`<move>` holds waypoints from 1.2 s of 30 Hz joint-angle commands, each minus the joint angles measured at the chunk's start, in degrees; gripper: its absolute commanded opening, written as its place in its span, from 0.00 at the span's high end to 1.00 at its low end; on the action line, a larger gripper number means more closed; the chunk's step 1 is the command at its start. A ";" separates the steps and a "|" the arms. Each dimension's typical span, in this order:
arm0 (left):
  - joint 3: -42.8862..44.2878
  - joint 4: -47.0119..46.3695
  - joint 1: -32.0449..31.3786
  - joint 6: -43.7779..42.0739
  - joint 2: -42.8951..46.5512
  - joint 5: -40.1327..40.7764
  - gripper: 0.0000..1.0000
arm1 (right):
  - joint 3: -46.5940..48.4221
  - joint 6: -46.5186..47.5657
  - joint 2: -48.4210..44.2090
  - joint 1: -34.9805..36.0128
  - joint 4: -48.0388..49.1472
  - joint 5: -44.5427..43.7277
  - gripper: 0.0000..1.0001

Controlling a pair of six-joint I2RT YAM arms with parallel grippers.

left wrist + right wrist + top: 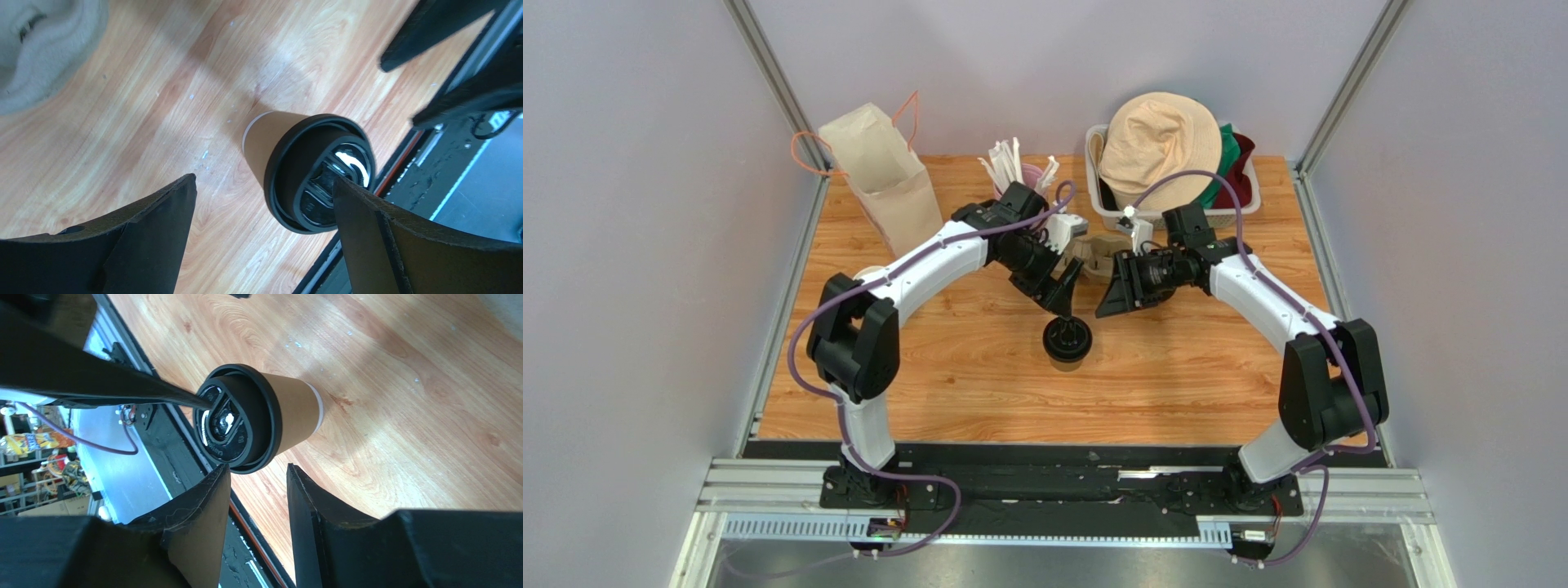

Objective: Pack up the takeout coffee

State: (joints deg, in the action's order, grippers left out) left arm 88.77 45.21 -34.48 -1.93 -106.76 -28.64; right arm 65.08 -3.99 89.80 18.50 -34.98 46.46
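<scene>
The takeout coffee (1066,339) stands upright near the middle of the table (928,380), with its black lid (319,174) on.

The main risk is a tip-over. The left gripper (264,180) straddles the cup unevenly. 1 finger (393,245) sits at the lid's rim and seems to touch it, while the other finger (153,239) is well apart from the brown wall. Closing from this pose would likely shove the light cup sideways before both sides bite. A push high at the rim could topple the cup, or pop the lid and spill the drink. A grip on the lid alone could pull it off the cup, and a hard squeeze on the paper wall could crumple it.

The right gripper (258,468) hangs just beside the cup, so the 2 arms could knock together if either shifts. The paper bag (879,172), the likely place to pack, stands well apart at the back left. A weak hold would therefore have to survive a long carry.

The left jaws are wide apart, wider than the cup, and clamp nothing. The right jaws are apart by only a narrow gap, too narrow for the cup as they stand. They hold nothing and, as far as the wrist view shows, do not touch the cup.
</scene>
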 commanded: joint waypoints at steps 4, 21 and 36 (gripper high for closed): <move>-0.69 0.05 0.55 -4.57 8.13 -7.83 0.10 | 3.03 1.79 -0.33 1.36 1.58 -8.20 0.57; -18.46 -6.45 1.08 -8.35 15.00 -6.69 0.11 | 7.69 1.44 4.59 8.48 4.40 -15.08 0.46; -19.16 -9.09 1.08 -6.50 12.19 -5.02 0.13 | 7.08 1.70 7.14 11.38 5.10 -15.43 0.46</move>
State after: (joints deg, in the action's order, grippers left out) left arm 70.28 37.78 -33.63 -8.27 -94.19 -34.00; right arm 70.57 -3.14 96.40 28.84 -32.27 31.48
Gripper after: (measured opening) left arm 0.872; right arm 0.545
